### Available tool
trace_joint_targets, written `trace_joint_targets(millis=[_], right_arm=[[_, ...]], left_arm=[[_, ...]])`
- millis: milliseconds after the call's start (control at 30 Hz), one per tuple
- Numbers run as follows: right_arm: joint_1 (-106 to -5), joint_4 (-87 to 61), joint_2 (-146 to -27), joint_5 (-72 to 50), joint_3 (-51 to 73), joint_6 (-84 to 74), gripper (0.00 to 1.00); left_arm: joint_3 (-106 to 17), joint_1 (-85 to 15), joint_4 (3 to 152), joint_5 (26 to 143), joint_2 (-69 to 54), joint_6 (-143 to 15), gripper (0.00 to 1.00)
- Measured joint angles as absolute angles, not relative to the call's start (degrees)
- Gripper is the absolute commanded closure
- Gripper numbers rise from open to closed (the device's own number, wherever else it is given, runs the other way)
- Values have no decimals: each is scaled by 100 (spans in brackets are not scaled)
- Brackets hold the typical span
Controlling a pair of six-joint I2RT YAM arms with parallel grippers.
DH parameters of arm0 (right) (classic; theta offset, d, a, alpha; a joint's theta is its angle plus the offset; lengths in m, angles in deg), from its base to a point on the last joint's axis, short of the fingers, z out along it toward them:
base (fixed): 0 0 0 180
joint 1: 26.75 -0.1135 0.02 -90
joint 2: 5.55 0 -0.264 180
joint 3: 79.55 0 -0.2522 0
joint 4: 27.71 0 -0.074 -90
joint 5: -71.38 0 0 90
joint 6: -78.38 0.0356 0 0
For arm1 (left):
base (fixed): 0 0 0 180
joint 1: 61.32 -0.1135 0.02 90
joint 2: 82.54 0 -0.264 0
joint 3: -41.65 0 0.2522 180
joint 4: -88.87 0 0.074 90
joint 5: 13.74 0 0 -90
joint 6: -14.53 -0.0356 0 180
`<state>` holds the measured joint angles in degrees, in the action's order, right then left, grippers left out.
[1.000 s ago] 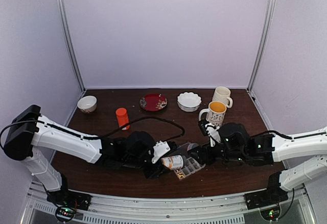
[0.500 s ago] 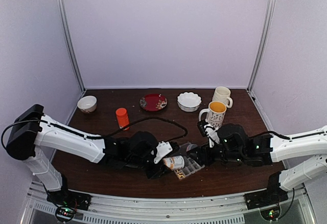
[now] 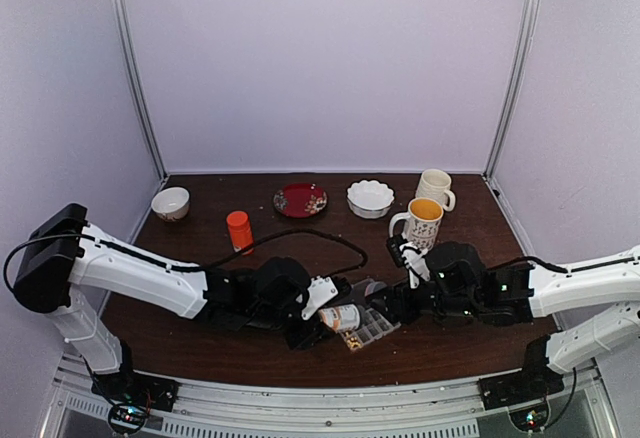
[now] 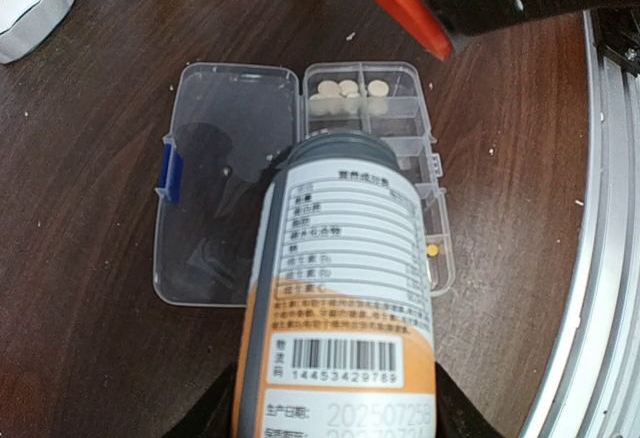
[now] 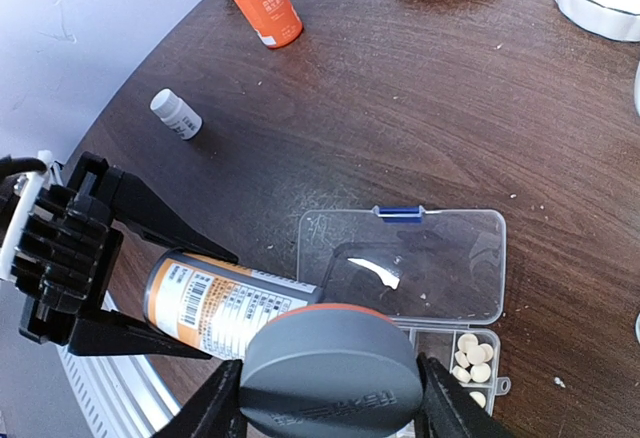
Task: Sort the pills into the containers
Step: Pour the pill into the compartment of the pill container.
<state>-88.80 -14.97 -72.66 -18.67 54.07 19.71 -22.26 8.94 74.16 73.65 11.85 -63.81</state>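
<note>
The clear organiser box (image 4: 228,190) lies open on the table, lid flat to the left and compartments (image 4: 405,126) to the right. Several white pills (image 4: 347,89) fill a far compartment and one yellow pill (image 4: 432,250) lies in a near one. My left gripper (image 4: 335,420) is shut on the open amber labelled bottle (image 4: 345,288), tilted with its mouth over the box. My right gripper (image 5: 330,403) is shut on that bottle's grey cap (image 5: 330,368), held above the box (image 5: 420,263). In the top view both grippers meet at the box (image 3: 372,329).
An orange bottle (image 3: 238,230) stands at the left middle and a small white bottle (image 5: 176,114) stands near it. A small bowl (image 3: 170,202), red plate (image 3: 300,199), white scalloped bowl (image 3: 370,198) and two mugs (image 3: 425,220) line the back. The metal table rail (image 4: 600,258) runs in front of the box.
My left gripper and the bottle have hardly moved. The right gripper with the cap has hardly moved.
</note>
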Motion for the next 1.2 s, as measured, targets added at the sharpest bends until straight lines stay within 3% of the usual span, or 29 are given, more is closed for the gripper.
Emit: trace_joint_targets(millis=[467, 667, 900, 1200], right_arm=[[-8836, -1108, -6904, -2239, 5407, 1718, 100], [-8274, -1029, -6383, -2634, 5479, 1235, 100], [-7605, -1733, -6372, -3080, 5975, 330, 100], [-7487, -3383, -6799, -3349, 6511, -673, 100]], left_arm=[[-2195, 913, 7503, 7385, 1220, -6226, 100], [-2244, 955, 7337, 7387, 1220, -6136, 100], [-2248, 994, 7296, 7369, 1217, -6092, 100], [-2250, 994, 7193, 7323, 1217, -6077, 100]])
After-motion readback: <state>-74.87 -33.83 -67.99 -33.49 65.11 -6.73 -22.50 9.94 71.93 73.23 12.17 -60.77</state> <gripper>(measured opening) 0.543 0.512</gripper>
